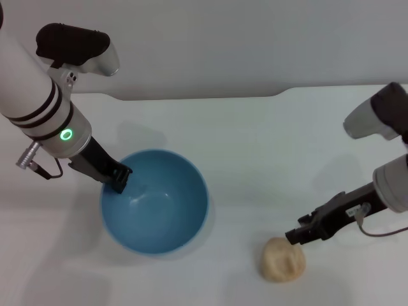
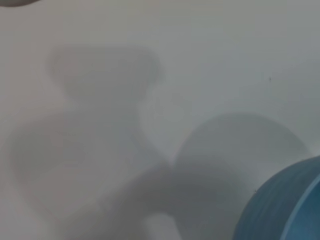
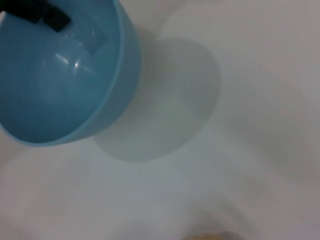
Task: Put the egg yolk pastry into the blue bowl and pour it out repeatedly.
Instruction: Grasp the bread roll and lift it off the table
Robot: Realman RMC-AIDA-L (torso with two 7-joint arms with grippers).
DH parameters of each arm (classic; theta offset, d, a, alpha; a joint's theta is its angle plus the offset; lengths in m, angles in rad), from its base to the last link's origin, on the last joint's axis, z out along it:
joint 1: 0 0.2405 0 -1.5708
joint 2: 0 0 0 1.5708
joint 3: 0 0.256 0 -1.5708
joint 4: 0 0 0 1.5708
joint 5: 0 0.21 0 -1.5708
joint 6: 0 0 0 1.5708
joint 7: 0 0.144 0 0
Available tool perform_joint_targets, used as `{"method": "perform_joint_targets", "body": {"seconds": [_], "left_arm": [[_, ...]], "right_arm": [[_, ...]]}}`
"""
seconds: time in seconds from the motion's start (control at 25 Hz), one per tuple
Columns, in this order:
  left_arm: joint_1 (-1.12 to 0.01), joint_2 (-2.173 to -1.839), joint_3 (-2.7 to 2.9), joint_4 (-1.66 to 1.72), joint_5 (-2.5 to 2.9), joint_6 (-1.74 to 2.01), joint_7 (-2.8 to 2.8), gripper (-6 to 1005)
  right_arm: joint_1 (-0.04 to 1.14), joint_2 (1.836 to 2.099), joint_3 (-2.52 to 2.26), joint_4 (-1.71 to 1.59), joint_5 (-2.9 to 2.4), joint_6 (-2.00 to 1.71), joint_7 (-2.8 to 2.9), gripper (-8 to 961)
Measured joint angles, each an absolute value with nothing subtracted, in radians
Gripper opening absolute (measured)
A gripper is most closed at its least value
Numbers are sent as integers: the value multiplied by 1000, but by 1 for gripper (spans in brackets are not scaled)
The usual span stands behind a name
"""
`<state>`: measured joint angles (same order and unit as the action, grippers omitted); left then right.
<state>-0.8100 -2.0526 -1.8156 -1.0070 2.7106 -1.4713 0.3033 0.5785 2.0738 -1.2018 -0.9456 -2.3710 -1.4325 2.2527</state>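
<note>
The blue bowl (image 1: 156, 204) is empty and held off the white table, casting a round shadow below it in the right wrist view. My left gripper (image 1: 120, 180) is shut on its rim at the bowl's left side, and one dark finger (image 3: 50, 17) shows inside the bowl (image 3: 60, 85). The outer wall of the bowl (image 2: 280, 210) fills a corner of the left wrist view. The egg yolk pastry (image 1: 284, 259), a small tan bun, lies on the table to the right of the bowl. My right gripper (image 1: 296, 234) hangs just above and right of the pastry, apart from it.
The white table (image 1: 255, 140) runs back to a pale wall behind it. Only the bowl and the pastry are on or over it.
</note>
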Motion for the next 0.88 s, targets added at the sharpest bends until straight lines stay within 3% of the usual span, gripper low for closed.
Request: {"method": "perform_joint_targets", "body": {"seconds": [0.88], "left_arm": [[-837, -2059, -1767, -1012, 2704, -1495, 302, 31]], "right_arm": [[623, 2079, -1437, -774, -2285, -1229, 2276, 429]]}}
